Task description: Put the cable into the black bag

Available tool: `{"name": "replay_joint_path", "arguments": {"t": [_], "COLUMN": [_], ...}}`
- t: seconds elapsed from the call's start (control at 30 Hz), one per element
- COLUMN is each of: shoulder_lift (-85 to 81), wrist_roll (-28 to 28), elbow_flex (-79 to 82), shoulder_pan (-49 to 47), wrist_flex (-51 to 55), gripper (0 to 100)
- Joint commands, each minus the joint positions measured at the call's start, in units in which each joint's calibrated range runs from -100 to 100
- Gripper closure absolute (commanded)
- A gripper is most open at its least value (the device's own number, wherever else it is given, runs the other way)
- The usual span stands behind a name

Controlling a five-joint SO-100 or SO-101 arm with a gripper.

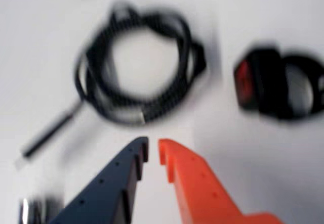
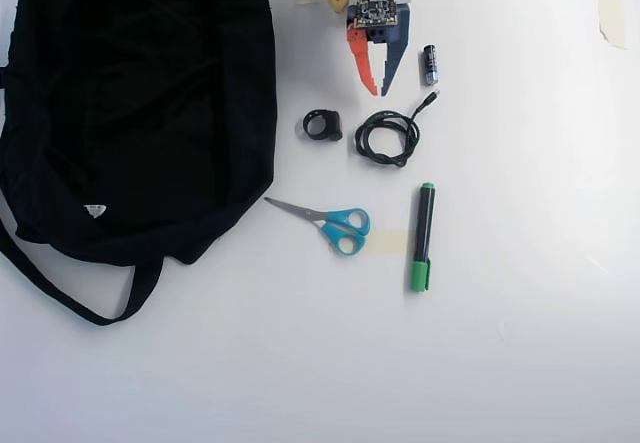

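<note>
The cable [image 1: 98, 90] is a thin black cord coiled in a loop on the white table, its plug end trailing to the lower left in the blurred wrist view. My gripper [image 1: 153, 144] hovers just short of the coil. Its dark blue and orange fingers stand a narrow gap apart with nothing between them. In the overhead view the gripper [image 2: 378, 91] points down at the cable [image 2: 400, 153] from the top edge. The large black bag [image 2: 140, 103] lies at the left, its strap looping toward the bottom left.
A small black ring [image 2: 323, 125] lies left of the cable. Blue-handled scissors [image 2: 335, 225] and a green-capped black marker [image 2: 423, 235] lie below it. A small battery [image 2: 430, 63] sits beside the gripper. Tape patches mark the table.
</note>
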Motion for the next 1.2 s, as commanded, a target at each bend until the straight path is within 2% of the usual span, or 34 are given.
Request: {"name": "replay_joint_path", "arguments": {"t": [0.0, 0.33, 0.47, 1.17], "shoulder_lift": [5.5, 20.7, 28.6, 65.0], "wrist_roll": [0.0, 0.3, 0.4, 0.5], "elbow_flex": [-3.0, -9.0, -12.1, -51.9], "shoulder_pan": [-0.3, 0.3, 0.3, 1.7], "wrist_flex": [-15.0, -48.2, -57.3, -58.8], "gripper": [98, 98, 98, 98]}}
